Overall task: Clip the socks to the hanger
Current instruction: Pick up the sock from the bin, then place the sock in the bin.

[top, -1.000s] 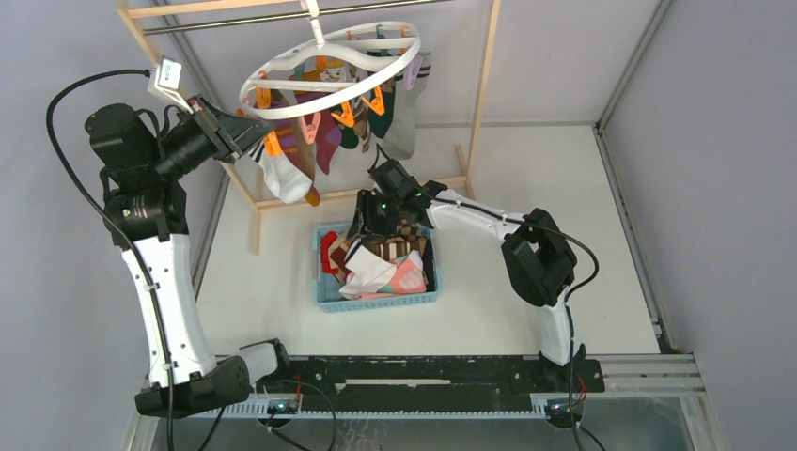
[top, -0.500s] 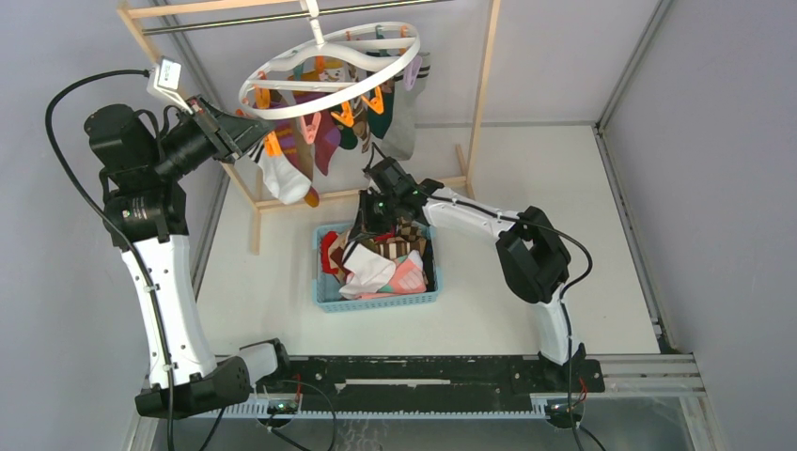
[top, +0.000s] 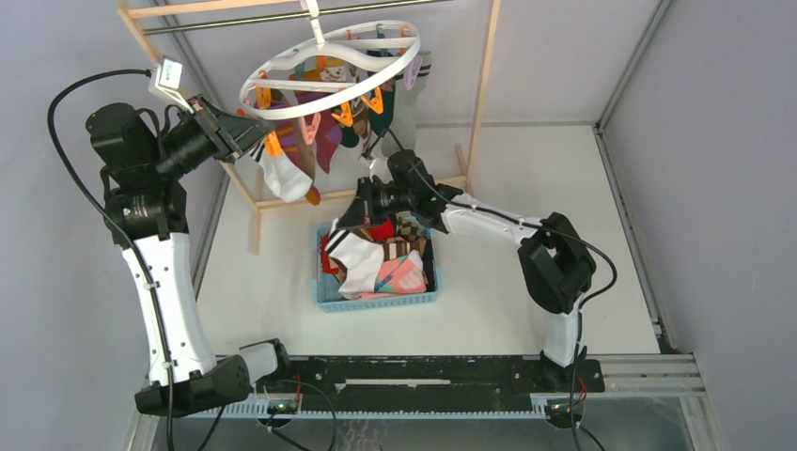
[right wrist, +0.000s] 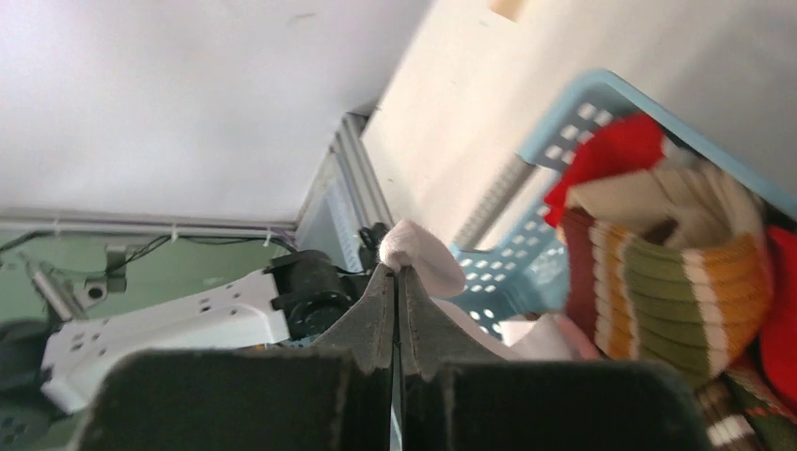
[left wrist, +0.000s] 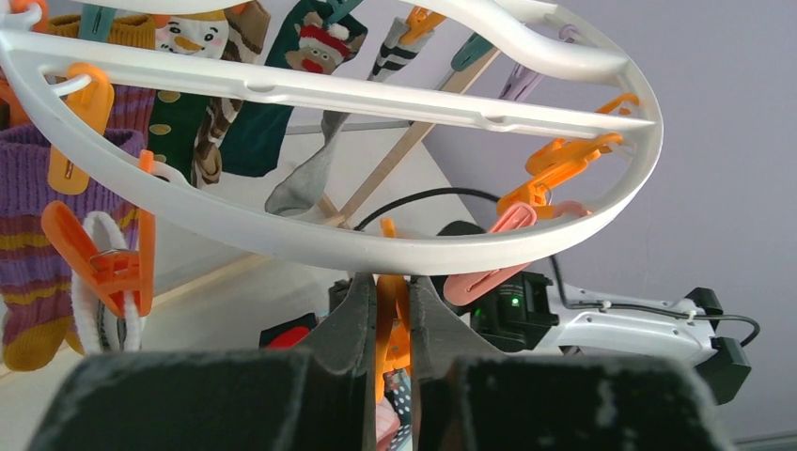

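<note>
The hanger is a white ring hung from the rack, with several socks clipped under it. My left gripper reaches in under the ring's left rim. In the left wrist view it is shut on an orange clip just below the hanger rim. My right gripper is over the back left of the basket. In the right wrist view it is shut on the edge of a white sock, whose body trails down into the pile of loose socks.
A blue plastic basket holds the loose socks, among them a striped brown-orange one and a red one. The light wooden rack frame stands behind. Free orange and pink clips dangle along the ring.
My right gripper closed on the white sock and rose from the basket, drawing the sock up; its elbow swung right. The left arm held still on the clip.
</note>
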You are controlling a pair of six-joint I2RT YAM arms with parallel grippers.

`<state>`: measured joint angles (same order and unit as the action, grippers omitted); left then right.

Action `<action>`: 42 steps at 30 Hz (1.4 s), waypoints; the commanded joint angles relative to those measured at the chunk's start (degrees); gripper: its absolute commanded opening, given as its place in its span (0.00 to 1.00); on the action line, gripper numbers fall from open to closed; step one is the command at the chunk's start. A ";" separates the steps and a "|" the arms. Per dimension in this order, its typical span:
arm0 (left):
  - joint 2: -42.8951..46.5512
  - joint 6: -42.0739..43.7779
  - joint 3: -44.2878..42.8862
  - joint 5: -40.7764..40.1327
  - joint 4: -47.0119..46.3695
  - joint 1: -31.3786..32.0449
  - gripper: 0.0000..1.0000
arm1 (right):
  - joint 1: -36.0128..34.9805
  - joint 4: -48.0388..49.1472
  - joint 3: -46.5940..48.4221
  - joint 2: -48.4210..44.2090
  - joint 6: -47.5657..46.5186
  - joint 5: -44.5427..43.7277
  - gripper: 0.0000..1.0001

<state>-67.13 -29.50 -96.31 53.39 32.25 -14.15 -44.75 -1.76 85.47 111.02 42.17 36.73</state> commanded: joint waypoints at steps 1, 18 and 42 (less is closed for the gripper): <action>0.31 -0.02 -0.39 2.52 -0.46 -0.26 0.04 | 1.15 20.67 -4.50 -7.12 2.00 5.30 0.00; 1.40 -2.37 3.54 5.84 -3.45 -0.26 0.04 | 3.96 62.94 -9.30 -3.79 19.81 11.18 0.00; 3.74 -15.80 10.70 12.03 -17.59 -0.16 0.04 | -0.41 84.57 24.53 16.22 43.42 16.90 0.00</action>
<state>-65.36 -41.74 -86.80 61.82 18.83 -14.15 -44.45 78.87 104.66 125.05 81.91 54.13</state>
